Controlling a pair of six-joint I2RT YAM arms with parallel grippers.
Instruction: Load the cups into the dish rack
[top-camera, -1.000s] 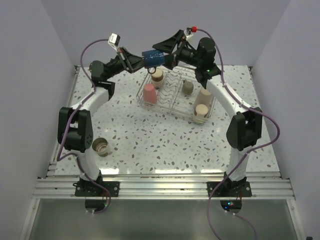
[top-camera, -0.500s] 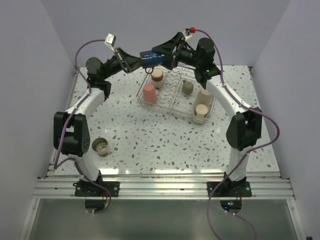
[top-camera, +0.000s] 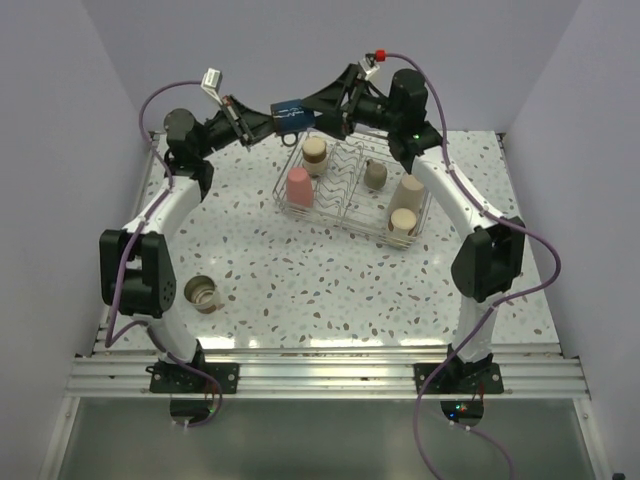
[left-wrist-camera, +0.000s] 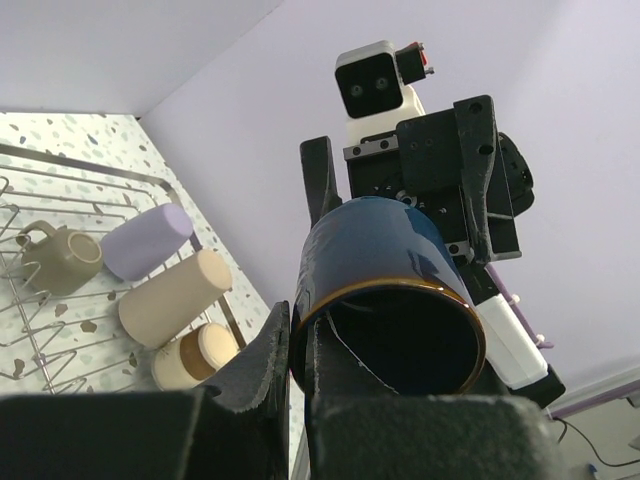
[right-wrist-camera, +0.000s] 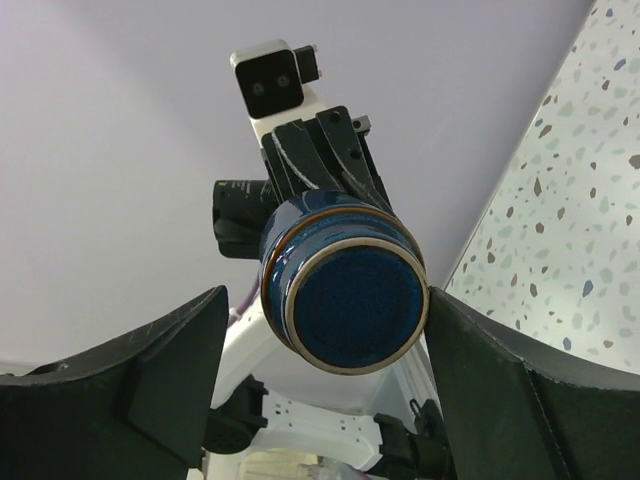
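Note:
A dark blue mug (top-camera: 290, 111) hangs on its side in the air beyond the dish rack (top-camera: 345, 212). My left gripper (top-camera: 268, 117) is shut on its rim (left-wrist-camera: 300, 300), one finger inside and one outside. My right gripper (top-camera: 316, 108) straddles the mug's base (right-wrist-camera: 350, 305): the right finger (right-wrist-camera: 470, 350) touches it, while the left finger (right-wrist-camera: 170, 370) stands off with a gap. In the rack are a pink cup (top-camera: 299, 187), a lavender cup (left-wrist-camera: 147, 240), a beige tumbler (left-wrist-camera: 175, 297), a grey handled mug (top-camera: 375, 176) and two beige-brown cups (top-camera: 315, 152) (top-camera: 402, 222).
One grey-beige cup (top-camera: 203, 293) stands upright on the speckled table (top-camera: 300, 280) by the left arm's base link. Lilac walls close in the back and both sides. The arms' purple cables (top-camera: 150, 100) arch above the far end.
The mug, held by the left gripper, has drifted to the left. The right gripper followed it and its jaws have narrowed round the mug's base.

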